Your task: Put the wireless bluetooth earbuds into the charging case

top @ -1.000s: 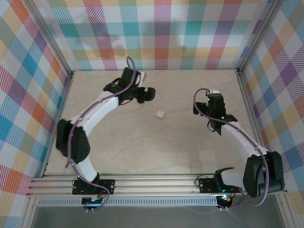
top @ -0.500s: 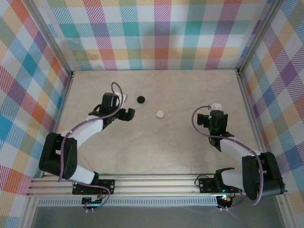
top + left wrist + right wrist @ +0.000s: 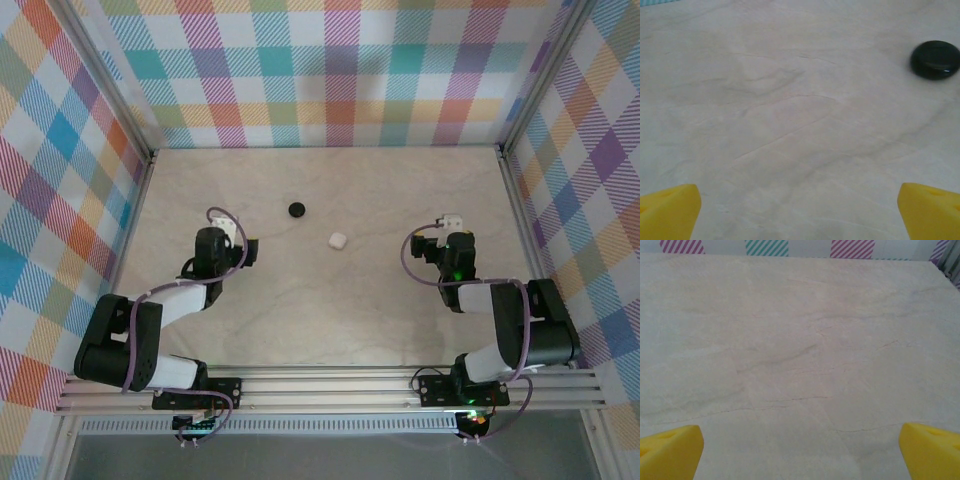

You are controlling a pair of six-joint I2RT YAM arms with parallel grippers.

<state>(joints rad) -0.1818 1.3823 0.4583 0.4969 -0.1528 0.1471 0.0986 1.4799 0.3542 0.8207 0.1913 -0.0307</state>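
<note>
Your left claw (image 3: 247, 252) has pulled a long way back and to its left. The black disc (image 3: 297, 209) that was hidden under it now lies uncovered, ahead of the claw and to its right. Your right claw (image 3: 416, 248) has drawn back too, though less far.

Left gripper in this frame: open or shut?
Open. In the left wrist view the left gripper has its yellow fingertips at opposite bottom corners, with bare table between them and nothing held.
</note>
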